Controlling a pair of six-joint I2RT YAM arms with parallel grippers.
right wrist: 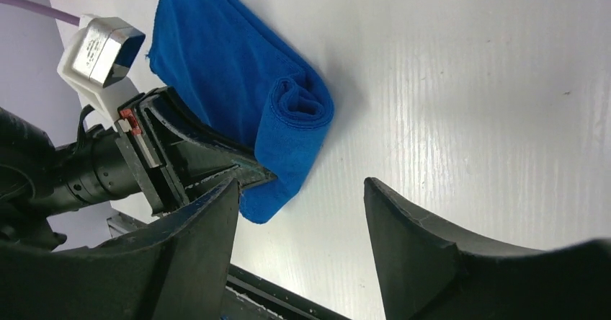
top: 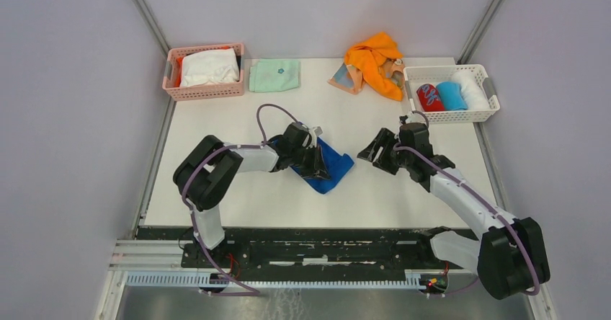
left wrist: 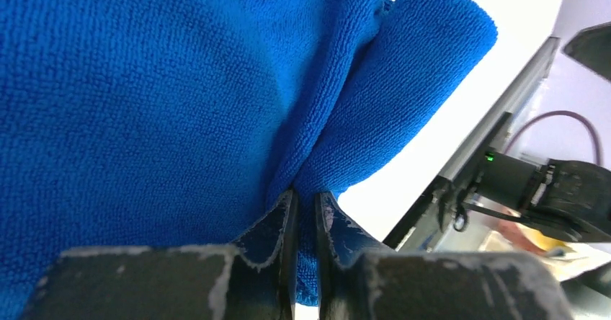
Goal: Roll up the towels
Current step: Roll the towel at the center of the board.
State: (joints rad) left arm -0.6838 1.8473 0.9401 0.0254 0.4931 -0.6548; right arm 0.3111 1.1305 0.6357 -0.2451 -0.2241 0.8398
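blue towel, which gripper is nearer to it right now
Left. The left gripper is shut on a fold of the blue towel, so it is touching. The right gripper hangs open just off the towel's right side, not touching.

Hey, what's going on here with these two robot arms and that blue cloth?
They are rolling small towels. The left arm's jaws are shut on a fold of the blue towel, which lies on the table with one end curled into a loose roll. The right arm's jaws stand open just beside it, holding nothing. An orange towel and a peach towel lie heaped at the far edge, not rolled. A white basket on the right holds three rolled cloths.
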